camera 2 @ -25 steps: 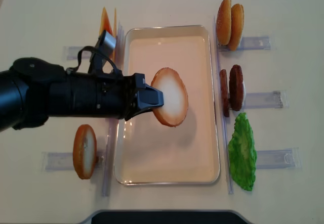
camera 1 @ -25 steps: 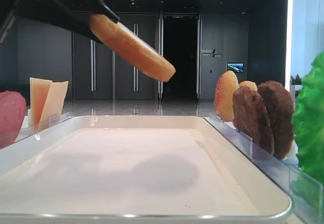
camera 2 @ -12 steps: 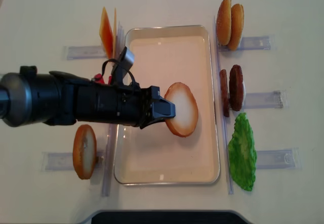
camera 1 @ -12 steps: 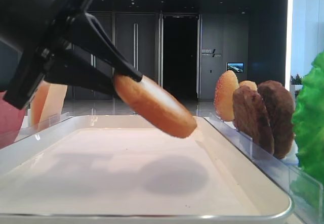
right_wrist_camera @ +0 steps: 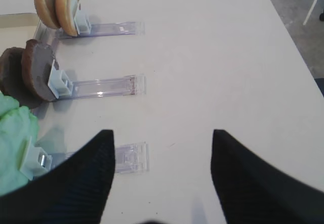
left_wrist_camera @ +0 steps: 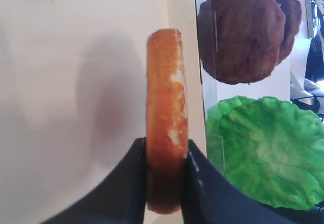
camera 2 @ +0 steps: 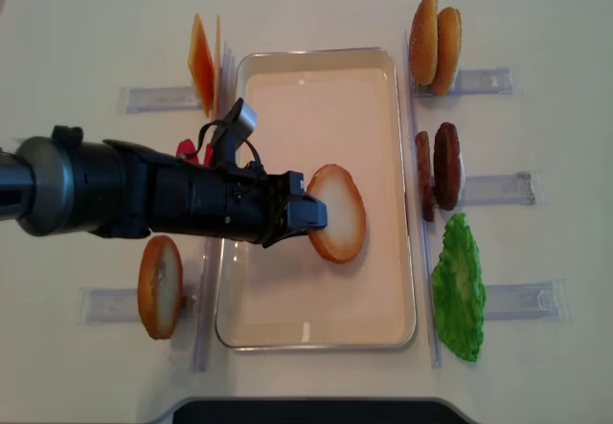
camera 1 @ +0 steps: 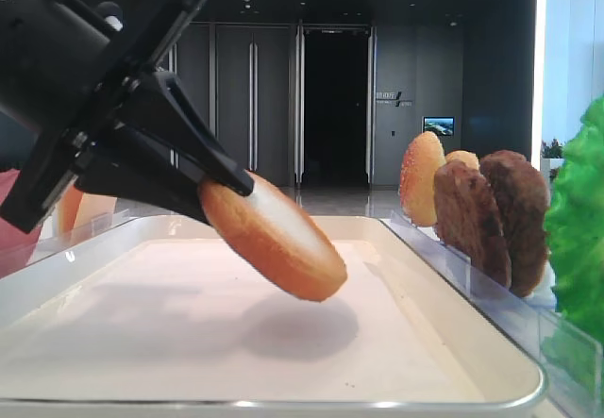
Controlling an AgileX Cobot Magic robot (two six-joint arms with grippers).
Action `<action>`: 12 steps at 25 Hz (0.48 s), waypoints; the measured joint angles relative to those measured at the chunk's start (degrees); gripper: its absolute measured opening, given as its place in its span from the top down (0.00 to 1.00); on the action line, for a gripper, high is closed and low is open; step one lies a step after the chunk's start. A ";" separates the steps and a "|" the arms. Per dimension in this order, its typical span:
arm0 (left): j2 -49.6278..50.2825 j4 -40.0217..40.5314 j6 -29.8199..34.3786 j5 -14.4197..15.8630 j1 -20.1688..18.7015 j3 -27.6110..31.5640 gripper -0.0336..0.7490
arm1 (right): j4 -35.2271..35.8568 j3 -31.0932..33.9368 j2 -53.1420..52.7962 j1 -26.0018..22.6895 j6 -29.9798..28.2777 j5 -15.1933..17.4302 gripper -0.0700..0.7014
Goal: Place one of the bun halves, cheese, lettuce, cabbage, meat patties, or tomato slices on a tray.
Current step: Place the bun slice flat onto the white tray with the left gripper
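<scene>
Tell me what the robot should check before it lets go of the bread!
1. Left tool shut on the bun half: ok.
2. Bun half above the tray, inside its rim: ok.
3. Tray spot under it bare: ok, only its shadow there.
4. Bun half touching the tray floor: cannot tell; it hangs tilted, lower edge close.
5. Meat patties and lettuce outside the tray, apart from the bun half: ok.
6. Right tool open, away over the table: ok.

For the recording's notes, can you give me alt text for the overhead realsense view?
The left gripper, reaching in from the left, holds a bun half tilted over the middle of the cream tray. Meat patties and lettuce stand in holders right of the tray.
</scene>
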 joint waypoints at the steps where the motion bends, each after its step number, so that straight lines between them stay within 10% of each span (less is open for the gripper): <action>1: 0.00 -0.04 0.06 -0.12 0.00 -0.06 0.78 | 0.00 0.00 0.00 0.00 0.00 0.00 0.35; 12: 0.00 -0.06 1.75 -0.68 0.00 -0.10 0.78 | 0.00 0.00 0.00 0.00 0.00 0.00 0.35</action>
